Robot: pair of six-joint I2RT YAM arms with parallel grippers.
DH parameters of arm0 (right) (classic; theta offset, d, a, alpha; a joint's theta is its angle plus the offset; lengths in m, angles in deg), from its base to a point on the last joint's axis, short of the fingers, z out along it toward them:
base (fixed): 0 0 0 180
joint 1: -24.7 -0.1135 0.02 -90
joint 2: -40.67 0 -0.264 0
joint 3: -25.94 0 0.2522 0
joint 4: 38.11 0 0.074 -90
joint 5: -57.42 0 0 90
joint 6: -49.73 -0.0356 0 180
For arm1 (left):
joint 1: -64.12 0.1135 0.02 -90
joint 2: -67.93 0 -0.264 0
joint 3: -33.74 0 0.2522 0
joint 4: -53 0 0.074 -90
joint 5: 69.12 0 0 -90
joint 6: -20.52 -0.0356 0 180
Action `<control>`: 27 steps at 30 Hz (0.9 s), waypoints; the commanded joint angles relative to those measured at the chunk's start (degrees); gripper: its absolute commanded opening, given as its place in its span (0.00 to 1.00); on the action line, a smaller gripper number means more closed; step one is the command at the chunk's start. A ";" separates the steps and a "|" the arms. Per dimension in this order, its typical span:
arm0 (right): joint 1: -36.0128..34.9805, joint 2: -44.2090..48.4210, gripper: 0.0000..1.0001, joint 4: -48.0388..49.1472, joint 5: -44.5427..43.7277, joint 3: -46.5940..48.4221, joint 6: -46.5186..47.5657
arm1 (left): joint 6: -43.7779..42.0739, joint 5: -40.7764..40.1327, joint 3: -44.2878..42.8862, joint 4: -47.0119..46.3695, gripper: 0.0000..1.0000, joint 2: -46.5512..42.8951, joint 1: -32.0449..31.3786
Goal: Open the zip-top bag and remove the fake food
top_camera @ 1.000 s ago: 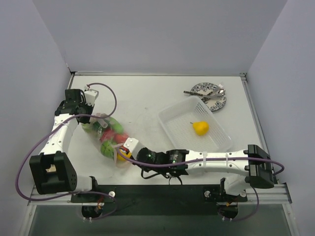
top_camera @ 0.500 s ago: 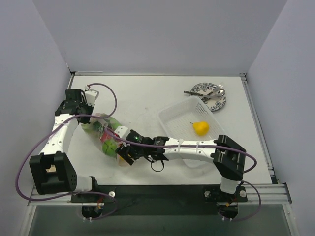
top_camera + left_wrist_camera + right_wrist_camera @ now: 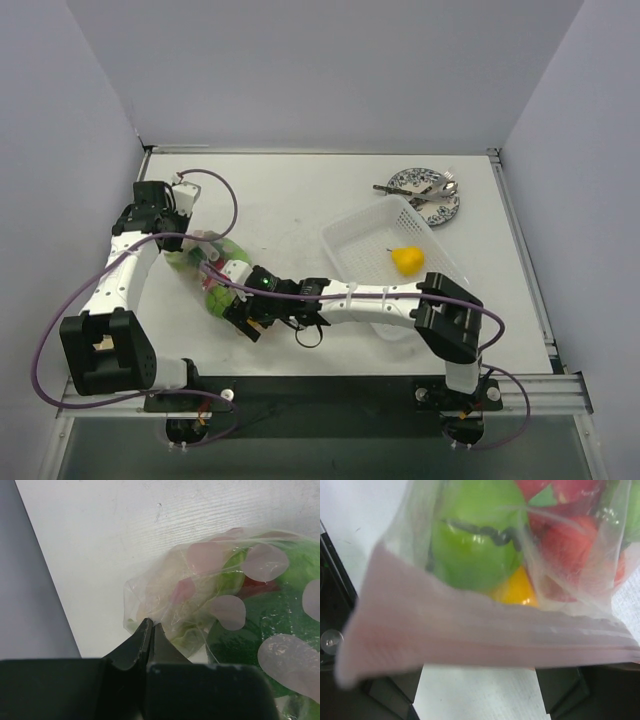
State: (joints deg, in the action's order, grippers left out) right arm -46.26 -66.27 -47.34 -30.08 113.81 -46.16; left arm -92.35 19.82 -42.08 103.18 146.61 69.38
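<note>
The zip-top bag (image 3: 218,278) lies at the table's left with fake food inside it. In the right wrist view I see a green fruit (image 3: 475,545), a red piece (image 3: 570,545) and a yellow piece (image 3: 514,591) behind the pink zip strip (image 3: 485,635). My right gripper (image 3: 477,700) is open at the bag's mouth, its fingers (image 3: 390,695) wide apart below the strip with bare table between them. My left gripper (image 3: 151,626) is shut on the bag's far plastic corner. From above, the left gripper (image 3: 193,245) and the right gripper (image 3: 250,315) sit at opposite ends of the bag.
A white mesh tray (image 3: 350,232) at centre right holds one yellow fruit (image 3: 406,259). A blue-patterned plate (image 3: 412,181) with cutlery stands at the back right. The right arm's forearm (image 3: 360,298) lies across the table in front of the tray. Walls close the left and back.
My right gripper's jaws have opened at the bag's mouth, and the right arm's elbow has swung in toward the middle. The left arm has stayed still, holding the bag.
</note>
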 commanded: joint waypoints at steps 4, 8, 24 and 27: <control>1.61 -7.14 0.90 0.30 -1.01 5.43 1.14 | -0.33 -0.43 -0.87 0.58 0.00 -1.59 -0.77; 2.49 -10.04 0.91 0.56 0.48 6.22 0.97 | -0.51 -0.52 -0.87 0.75 0.00 -1.68 -0.77; 5.12 14.89 0.16 4.61 -4.87 -9.06 -2.28 | -0.42 -3.07 -0.25 -0.47 0.00 -0.81 -1.30; 6.79 23.67 0.15 2.32 -6.10 -12.31 -2.98 | -0.33 -3.33 0.10 -1.09 0.00 -0.36 -1.39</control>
State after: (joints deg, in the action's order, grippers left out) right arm -41.45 -54.12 -44.21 -32.72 103.77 -47.52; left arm -92.59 18.14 -42.08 103.77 146.50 68.18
